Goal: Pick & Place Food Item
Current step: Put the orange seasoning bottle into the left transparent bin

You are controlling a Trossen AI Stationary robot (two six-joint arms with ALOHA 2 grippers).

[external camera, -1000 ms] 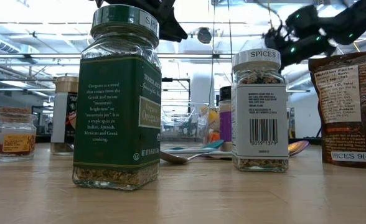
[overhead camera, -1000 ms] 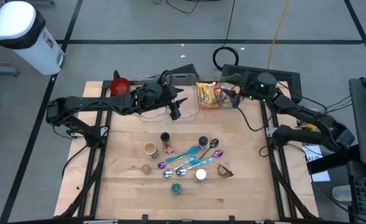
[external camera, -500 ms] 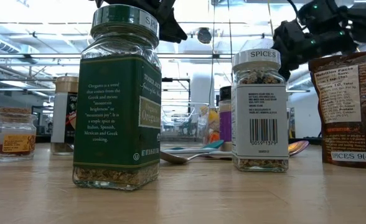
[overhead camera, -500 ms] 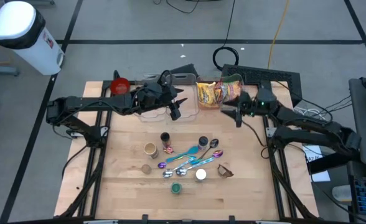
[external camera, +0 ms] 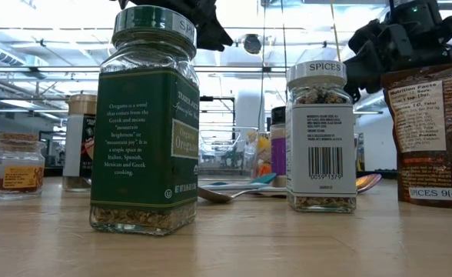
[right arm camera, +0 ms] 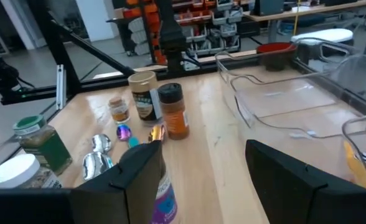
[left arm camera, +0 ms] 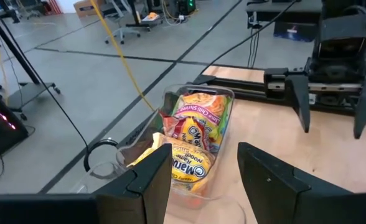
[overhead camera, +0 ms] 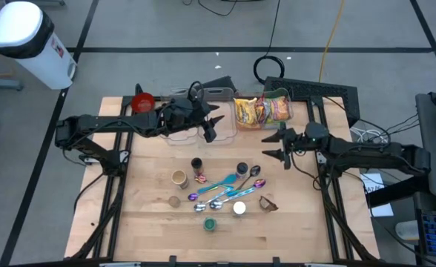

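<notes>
Pale wood tabletop (overhead camera: 151, 222) was seen from above. Bright noodle packets (overhead camera: 262, 111) were held in a clear bin (overhead camera: 236, 127) at the far edge. The right gripper (overhead camera: 276, 146), fingers parted and empty, was poised between that bin and the spice jars (overhead camera: 196, 165) and spoons (overhead camera: 222, 185) mid-table. The left gripper (overhead camera: 209, 127), fingers apart and empty, hung over an empty clear tray (overhead camera: 179, 134). A low reach could likely topple the jars.

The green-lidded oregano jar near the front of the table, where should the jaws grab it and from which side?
Grip the oregano jar across its flat glass body just under the green lid, coming straight down from above. It stands upright, and spoons and other jars crowd its far side, so a level approach from there looks blocked.
</notes>
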